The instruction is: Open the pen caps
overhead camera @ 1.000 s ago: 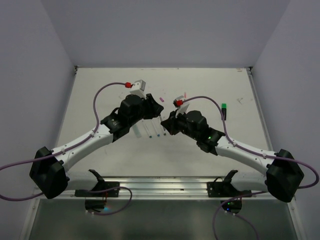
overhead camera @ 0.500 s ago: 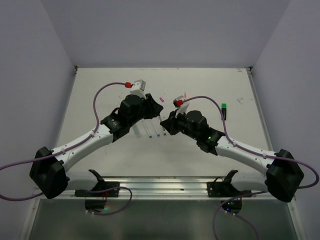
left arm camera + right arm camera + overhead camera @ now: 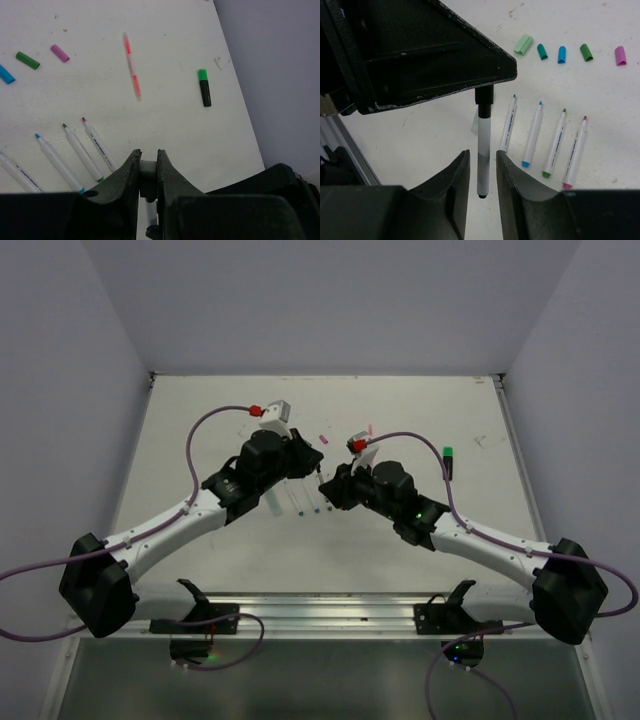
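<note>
caps (image 3: 562, 54) behind pens (image 3: 533, 134), highlighter (image 3: 204, 88) far right

Soft, even light falls from overhead on the white table (image 3: 420, 410), which is bright and free of glare. Shadows are faint: pale smudges lie under the arms near the table's middle, and a weak one lies beside the pen (image 3: 483, 135). In the wrist views the left gripper (image 3: 148, 152) and right gripper (image 3: 482, 156) show dark, underexposed and slightly blurred along the lower edge. The tabletop beyond them stays fairly sharp.
</note>
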You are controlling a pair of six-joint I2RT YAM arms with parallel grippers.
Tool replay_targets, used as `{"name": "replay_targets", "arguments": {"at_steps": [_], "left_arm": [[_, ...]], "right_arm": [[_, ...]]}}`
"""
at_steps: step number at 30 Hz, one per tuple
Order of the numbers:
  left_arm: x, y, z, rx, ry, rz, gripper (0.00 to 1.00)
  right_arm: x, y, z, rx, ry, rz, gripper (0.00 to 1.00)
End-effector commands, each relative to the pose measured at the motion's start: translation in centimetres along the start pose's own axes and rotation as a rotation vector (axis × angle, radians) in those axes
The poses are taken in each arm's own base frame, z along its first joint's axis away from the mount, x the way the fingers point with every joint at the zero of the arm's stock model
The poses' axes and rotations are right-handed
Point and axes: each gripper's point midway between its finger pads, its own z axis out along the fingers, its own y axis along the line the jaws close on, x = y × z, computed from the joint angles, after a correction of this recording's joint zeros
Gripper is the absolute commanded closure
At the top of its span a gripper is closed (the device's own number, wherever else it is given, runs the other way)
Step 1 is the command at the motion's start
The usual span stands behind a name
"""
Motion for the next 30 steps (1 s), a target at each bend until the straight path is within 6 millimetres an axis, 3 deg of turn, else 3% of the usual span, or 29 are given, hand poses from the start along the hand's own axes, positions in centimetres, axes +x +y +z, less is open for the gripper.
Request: {"name": "replay_targets", "arguments": {"at_steps": [1,4,11,17,21,25,30], "left_arm": [[-0.6,-0.3,-0.4,0.014,-0.039,-0.002,1.0],[-0.9,-0.4,-0.7,0.021,-0.048,0.001,1.0],[-1.3,-0.7,-1.5,0.036,-0.065,-0.003,1.0],[-1.9,-1.0,-2.0,0.047,-0.088,-0.007,1.0],[-1.9,-1.1,-2.0,0.055,-0.086,-0.008,1.0],[-1.5,-1.1,-2.0,0.065,-0.079,-0.012,0.74],[-1.0,-0.8,-1.8,0.066,-0.072,-0.018,0.58]], "right_arm": [[-1.0,0.7,0.2,-0.03,-0.048,0.008,0.67],[-1.2,0.8,0.4,-0.036,-0.049,0.007,0.57],[-0.4,1.1,1.4,-0.055,-0.019,0.011,0.61],[-0.3,1.2,1.5,-0.061,-0.014,0.011,0.75],[-0.5,1.2,1.5,-0.061,-0.014,0.005,0.99],[-0.9,1.4,1.4,-0.063,-0.018,0.003,1.0],[-1.1,1.5,1.3,-0.064,-0.021,0.005,1.0]]}}
